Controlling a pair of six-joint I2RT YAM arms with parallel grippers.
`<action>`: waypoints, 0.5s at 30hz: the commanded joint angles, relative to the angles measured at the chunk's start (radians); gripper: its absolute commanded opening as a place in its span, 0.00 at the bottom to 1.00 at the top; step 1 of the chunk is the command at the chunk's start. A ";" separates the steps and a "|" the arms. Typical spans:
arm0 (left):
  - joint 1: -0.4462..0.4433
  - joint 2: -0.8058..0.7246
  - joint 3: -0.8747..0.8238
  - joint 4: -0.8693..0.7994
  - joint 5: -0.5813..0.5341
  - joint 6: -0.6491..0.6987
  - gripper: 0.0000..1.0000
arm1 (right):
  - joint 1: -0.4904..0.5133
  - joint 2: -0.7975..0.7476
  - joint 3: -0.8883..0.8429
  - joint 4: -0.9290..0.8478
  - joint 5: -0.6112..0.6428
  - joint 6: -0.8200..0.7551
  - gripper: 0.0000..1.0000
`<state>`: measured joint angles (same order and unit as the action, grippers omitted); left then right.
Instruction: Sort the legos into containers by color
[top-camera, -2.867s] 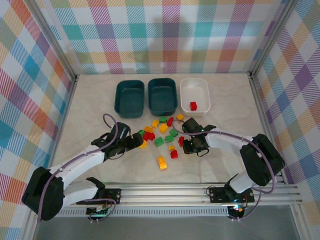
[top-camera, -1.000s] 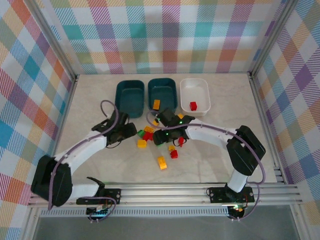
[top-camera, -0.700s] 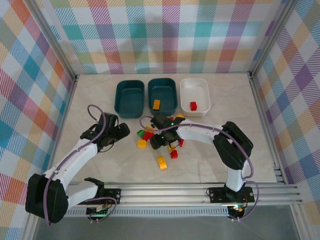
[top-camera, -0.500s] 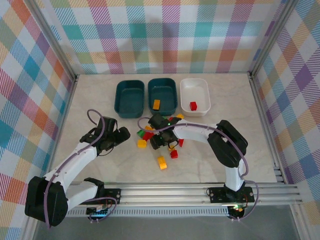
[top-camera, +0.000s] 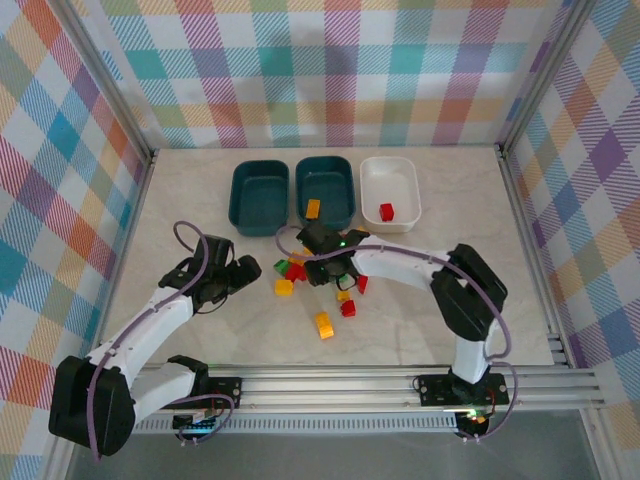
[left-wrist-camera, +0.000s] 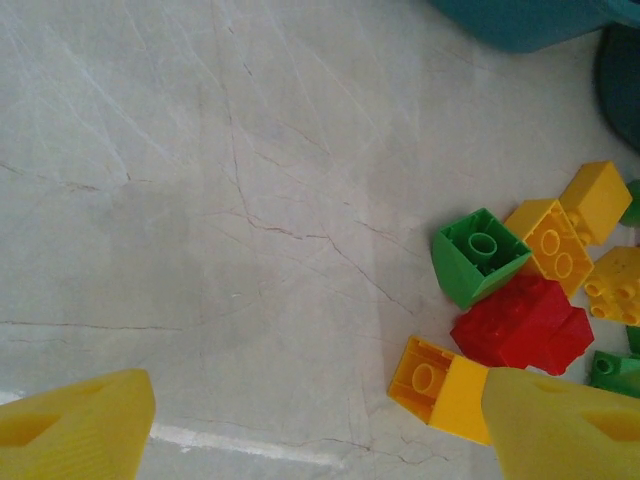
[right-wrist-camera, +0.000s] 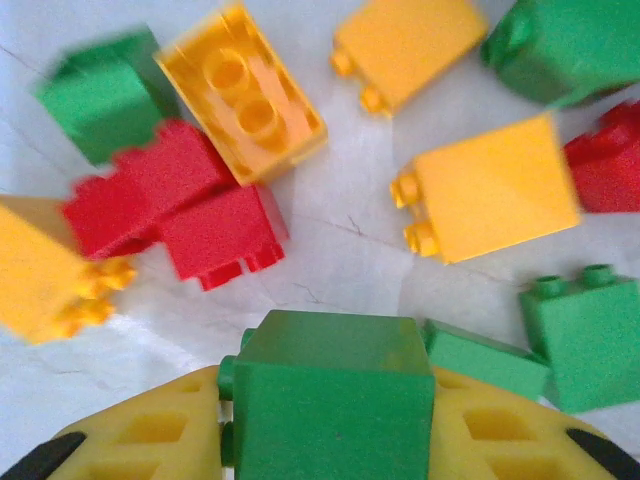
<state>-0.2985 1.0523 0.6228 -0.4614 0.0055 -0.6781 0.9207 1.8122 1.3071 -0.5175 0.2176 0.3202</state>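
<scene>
Marbled counter (top-camera: 180, 220) carries a cluster of loose legos (left-wrist-camera: 520, 325) just in front of three bins (top-camera: 259, 195). The right tool (top-camera: 318, 268) pinches a green brick (right-wrist-camera: 330, 385) above the cluster. The left tool (left-wrist-camera: 320, 425) hangs spread and empty beside it. One orange brick (top-camera: 313, 208) lies in the middle teal bin (top-camera: 338, 185), one red brick (top-camera: 386, 211) in the white bin (top-camera: 392, 175).

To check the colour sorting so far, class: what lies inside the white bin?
One red lego lies inside the white bin, towards its near end. The rest of its floor shows bare from above, with no arm covering it.
</scene>
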 joint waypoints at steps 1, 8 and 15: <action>0.010 -0.033 -0.020 -0.018 -0.057 -0.039 0.85 | 0.007 -0.040 0.099 0.021 0.033 -0.047 0.36; 0.145 -0.018 -0.090 -0.017 -0.049 -0.150 0.90 | -0.025 0.288 0.537 0.086 0.017 -0.162 0.35; 0.182 -0.049 -0.123 0.004 0.056 -0.155 0.90 | -0.072 0.557 0.929 -0.025 -0.086 -0.177 0.37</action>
<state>-0.1272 1.0340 0.5072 -0.4683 0.0048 -0.8135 0.8684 2.3177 2.1342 -0.4702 0.1852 0.1738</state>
